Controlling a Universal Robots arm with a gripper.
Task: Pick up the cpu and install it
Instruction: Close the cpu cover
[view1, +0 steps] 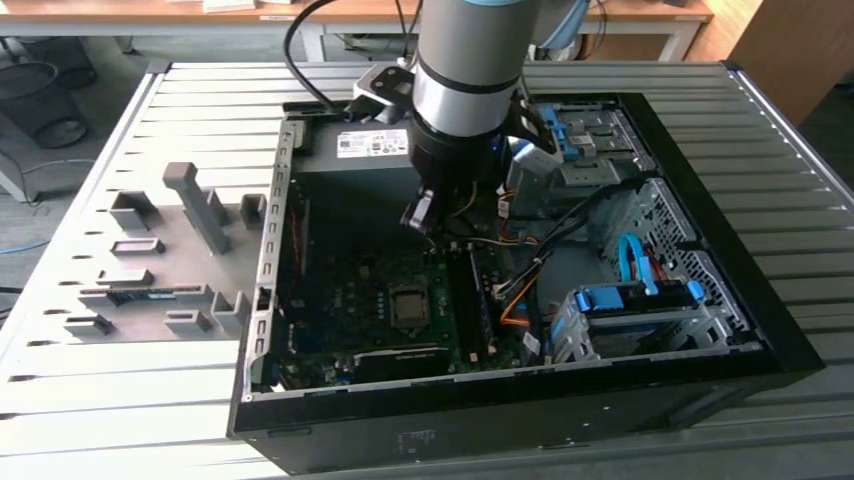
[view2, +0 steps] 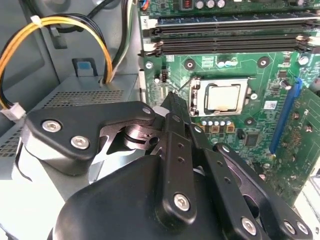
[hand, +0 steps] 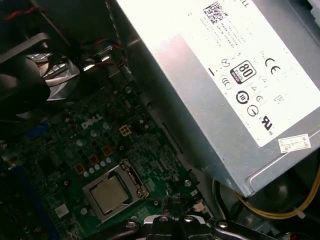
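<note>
The cpu (view2: 223, 96) is a small silver square lying flat inside the socket frame on the green motherboard (view2: 260, 145). The first wrist view shows the cpu (hand: 111, 194) too, and in the exterior view the cpu (view1: 406, 305) is a small grey square mid-board. My gripper (view1: 419, 213) hangs above the board inside the open computer case, up beside the power supply and apart from the cpu. In the second wrist view my gripper (view2: 172, 97) has its black fingers (view2: 176, 131) drawn together with nothing seen between them. Its tip points short of the socket.
The grey power-supply box (hand: 215, 90) stands close beside my gripper, with yellow and black cables (view2: 55, 35) coming off it. Long memory slots (view2: 230, 32) run beside the socket. A blue drive cage (view1: 627, 300) fills the case's side at the exterior view's right. A grey fixture plate (view1: 147, 260) lies outside the case.
</note>
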